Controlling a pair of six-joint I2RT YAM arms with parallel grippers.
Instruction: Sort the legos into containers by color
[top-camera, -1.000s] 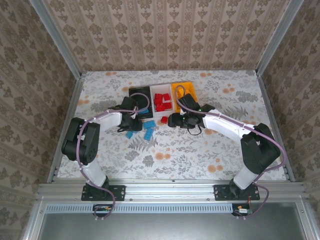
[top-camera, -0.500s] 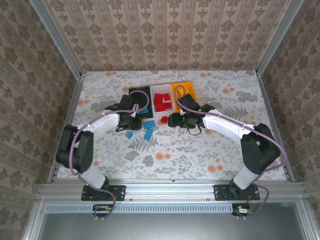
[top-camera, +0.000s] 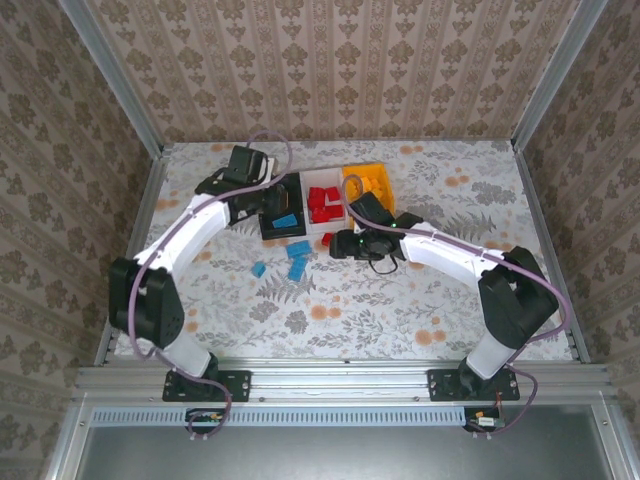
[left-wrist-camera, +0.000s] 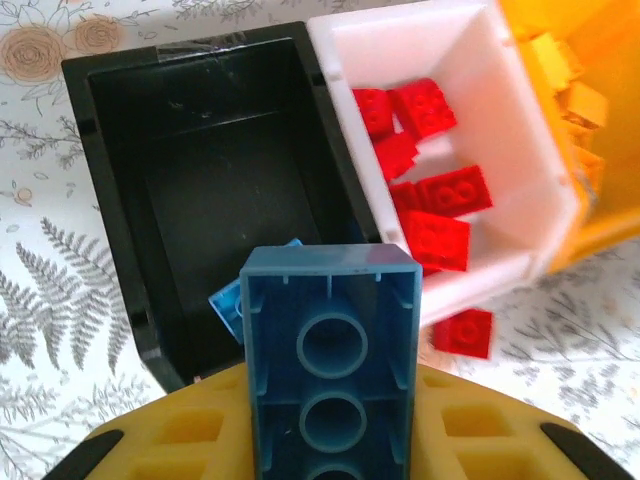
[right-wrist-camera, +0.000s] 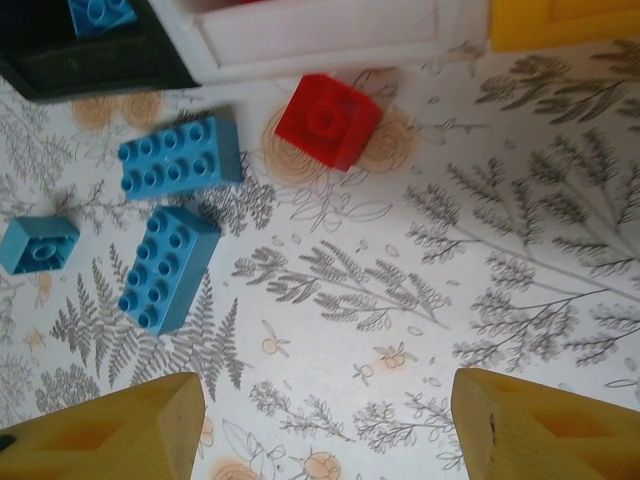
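left tool (left-wrist-camera: 330, 455) clamps blue brick (left-wrist-camera: 330, 330) over black bin (left-wrist-camera: 200, 170) | right tool (right-wrist-camera: 320, 420) jaws apart, near red brick (right-wrist-camera: 327, 120) on bench (right-wrist-camera: 400, 300) | centre above bin floor, release low

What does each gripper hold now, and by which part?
The left gripper holds a blue brick by its long sides, at the near end; the right gripper holds nothing.
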